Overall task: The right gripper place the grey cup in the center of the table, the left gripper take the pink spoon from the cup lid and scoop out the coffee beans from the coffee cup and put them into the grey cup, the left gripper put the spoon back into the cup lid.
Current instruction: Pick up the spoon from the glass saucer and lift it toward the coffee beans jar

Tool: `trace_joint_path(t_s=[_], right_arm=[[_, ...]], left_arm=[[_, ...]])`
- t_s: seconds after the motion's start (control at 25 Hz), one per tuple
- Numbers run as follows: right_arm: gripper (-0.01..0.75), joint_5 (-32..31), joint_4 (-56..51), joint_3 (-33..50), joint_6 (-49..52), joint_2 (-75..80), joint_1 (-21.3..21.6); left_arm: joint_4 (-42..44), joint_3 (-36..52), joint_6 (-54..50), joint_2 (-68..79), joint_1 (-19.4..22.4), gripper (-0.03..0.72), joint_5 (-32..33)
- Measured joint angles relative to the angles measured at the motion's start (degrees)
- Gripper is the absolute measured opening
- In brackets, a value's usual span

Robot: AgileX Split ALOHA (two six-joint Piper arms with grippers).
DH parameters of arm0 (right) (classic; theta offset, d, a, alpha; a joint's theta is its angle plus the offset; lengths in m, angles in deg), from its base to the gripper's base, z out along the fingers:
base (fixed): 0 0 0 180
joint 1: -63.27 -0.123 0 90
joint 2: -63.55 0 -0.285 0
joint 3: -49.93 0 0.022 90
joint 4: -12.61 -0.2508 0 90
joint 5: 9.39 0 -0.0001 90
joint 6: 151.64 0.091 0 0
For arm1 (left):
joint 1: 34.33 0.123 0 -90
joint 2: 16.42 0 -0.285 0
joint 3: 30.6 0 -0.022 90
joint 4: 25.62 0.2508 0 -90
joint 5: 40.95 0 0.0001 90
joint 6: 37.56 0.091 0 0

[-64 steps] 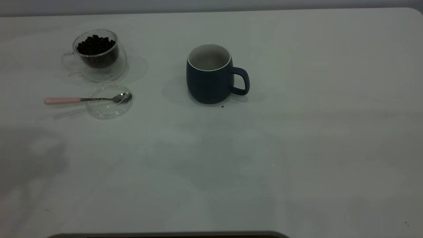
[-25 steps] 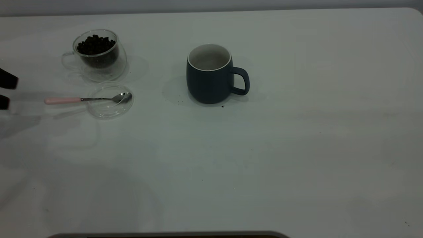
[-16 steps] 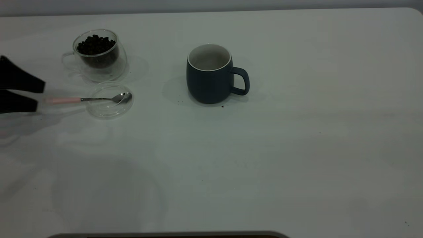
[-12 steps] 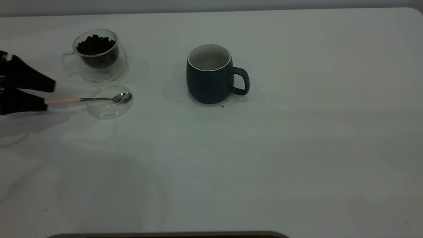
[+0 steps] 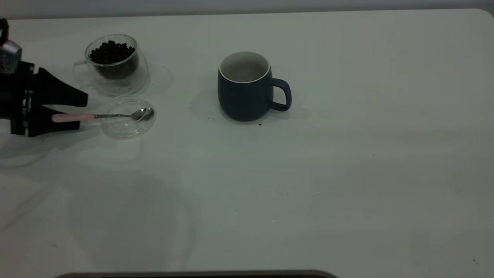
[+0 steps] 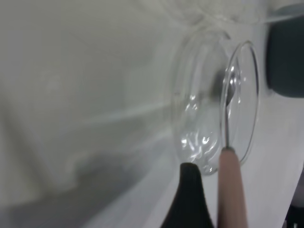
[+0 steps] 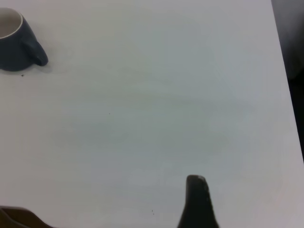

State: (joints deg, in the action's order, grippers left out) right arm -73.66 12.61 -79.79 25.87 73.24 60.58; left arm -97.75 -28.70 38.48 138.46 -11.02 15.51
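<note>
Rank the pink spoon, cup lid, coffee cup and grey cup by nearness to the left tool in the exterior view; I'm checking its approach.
1. Pink spoon, handle between the left tool's fingers.
2. Cup lid, just beyond.
3. Coffee cup, behind the lid; close to the lid's rank.
4. Grey cup, table centre.

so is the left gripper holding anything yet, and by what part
Nothing yet: the open left gripper straddles the pink spoon at its handle.

Exterior: I look steeply down across the large white tabletop (image 5: 308, 185).
Left wrist: I sit close over the small clear glass lid (image 6: 242, 142).
Right wrist: I look from farther back.
Shared: all three catch the rounded dark blue-grey mug (image 5: 247, 87) (image 7: 14, 45) (image 6: 286, 59).
</note>
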Motion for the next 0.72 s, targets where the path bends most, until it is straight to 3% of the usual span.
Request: trace_joint_path(t_s=[0.32,0.72], right_arm=[[0.591,0.0,0.0,0.0,0.0,0.0,0.0],[0.591,0.0,0.0,0.0,0.0,0.0,0.0]], left_arm=[[-1.5,0.0,-1.2,0.0,-0.4,0.550,1.8],[-3.9,0.0,-1.4,0.0,-0.4,0.451,1.4]])
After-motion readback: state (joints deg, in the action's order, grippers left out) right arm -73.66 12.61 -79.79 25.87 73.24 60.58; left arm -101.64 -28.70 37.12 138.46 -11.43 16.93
